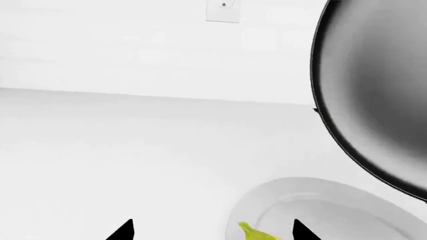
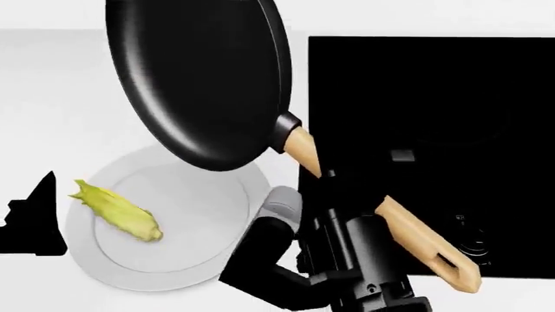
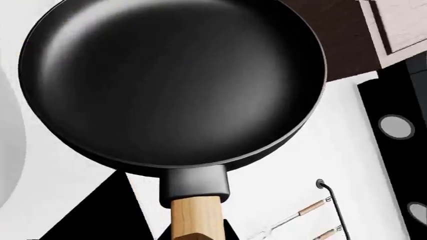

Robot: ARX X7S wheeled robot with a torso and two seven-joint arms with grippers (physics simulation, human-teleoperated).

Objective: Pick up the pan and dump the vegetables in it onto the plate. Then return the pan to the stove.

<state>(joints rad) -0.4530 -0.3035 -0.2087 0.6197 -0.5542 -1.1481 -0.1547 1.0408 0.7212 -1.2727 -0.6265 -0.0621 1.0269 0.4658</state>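
Observation:
The black pan (image 2: 204, 78) is tilted steeply above the counter, and its inside is empty in the right wrist view (image 3: 173, 80). My right gripper (image 2: 351, 188) is shut on its tan wooden handle (image 2: 429, 247), which the right wrist view shows between the jaws (image 3: 197, 217). The corn (image 2: 117, 211) lies on the left part of the white plate (image 2: 204, 214), below the pan. My left gripper (image 2: 35, 218) is open and empty just left of the plate. In the left wrist view, its gripper (image 1: 213, 232) frames the corn's tip (image 1: 257, 232) and the plate's edge, with the pan (image 1: 380, 90) off to the upper right.
The black glass stove (image 2: 433, 97) fills the right side, with grey ring controls near its front edge (image 3: 397, 127). A white wall with an outlet (image 1: 223, 10) backs the white counter (image 1: 120, 150). Utensils with wooden handles (image 3: 313, 207) show in the right wrist view.

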